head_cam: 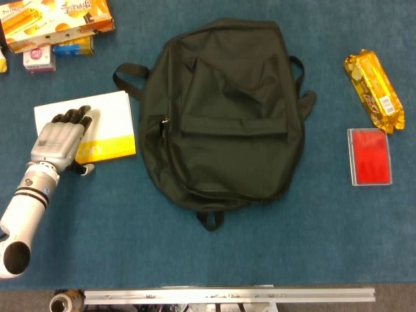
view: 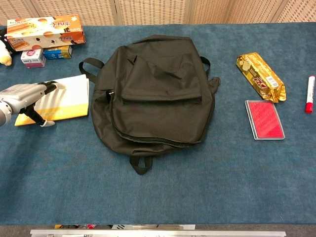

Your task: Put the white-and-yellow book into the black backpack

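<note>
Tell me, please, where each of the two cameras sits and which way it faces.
Head view: high above, looking almost straight down on the black backpack; the left hand and forearm show over the white-and-yellow book.
Chest view: lower, facing forward across the table to a wicker screen; the left hand shows at the left edge.
Shared: backpack, book, left hand.

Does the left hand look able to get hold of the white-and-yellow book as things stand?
Probably yes. The left hand already lies over the near-left part of the white-and-yellow book, fingers spread, thumb off the near edge. Nothing lies on the book, and the black backpack sits beside it.
</note>
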Motion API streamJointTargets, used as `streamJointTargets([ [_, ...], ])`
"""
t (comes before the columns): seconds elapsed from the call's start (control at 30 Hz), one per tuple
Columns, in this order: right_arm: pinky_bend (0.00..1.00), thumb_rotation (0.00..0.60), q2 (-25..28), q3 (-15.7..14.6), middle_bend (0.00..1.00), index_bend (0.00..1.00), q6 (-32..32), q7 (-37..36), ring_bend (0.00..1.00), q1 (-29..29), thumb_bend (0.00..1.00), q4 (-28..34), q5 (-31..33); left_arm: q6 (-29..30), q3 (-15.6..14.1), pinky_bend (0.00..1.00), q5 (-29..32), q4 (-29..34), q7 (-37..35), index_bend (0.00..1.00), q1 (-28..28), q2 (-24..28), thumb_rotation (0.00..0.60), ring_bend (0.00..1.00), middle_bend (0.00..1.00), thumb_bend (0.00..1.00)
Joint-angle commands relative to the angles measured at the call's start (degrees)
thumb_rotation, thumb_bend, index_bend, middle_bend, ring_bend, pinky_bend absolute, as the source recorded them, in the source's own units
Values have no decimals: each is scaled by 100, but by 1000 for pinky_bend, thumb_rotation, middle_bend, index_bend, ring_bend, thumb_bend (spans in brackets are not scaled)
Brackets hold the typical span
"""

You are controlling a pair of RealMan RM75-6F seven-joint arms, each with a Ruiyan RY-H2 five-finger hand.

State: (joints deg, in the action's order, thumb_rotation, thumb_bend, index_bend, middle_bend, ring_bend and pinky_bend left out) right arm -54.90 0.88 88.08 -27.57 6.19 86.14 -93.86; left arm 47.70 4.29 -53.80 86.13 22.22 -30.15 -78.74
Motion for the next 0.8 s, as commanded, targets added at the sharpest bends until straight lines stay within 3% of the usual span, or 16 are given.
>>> streamJointTargets([
  [0.03,292,600,15,2,282,298,29,-17,197,-16,167,3,1,-28,-30,111,34,-48,-39,0,-45,-24,600,58,51,190],
  [0.67,292,600,10,-16,282,298,69,-47,197,-74,167,-51,10,79,-73,113,194,-237,-247,34,-154,-157,600,71,95,197],
  [0.8,292,600,13,-14,282,298,82,-63,197,-84,167,-64,14,144,-25,114,116,-292,-475,75,-115,-205,600,89,121,276],
])
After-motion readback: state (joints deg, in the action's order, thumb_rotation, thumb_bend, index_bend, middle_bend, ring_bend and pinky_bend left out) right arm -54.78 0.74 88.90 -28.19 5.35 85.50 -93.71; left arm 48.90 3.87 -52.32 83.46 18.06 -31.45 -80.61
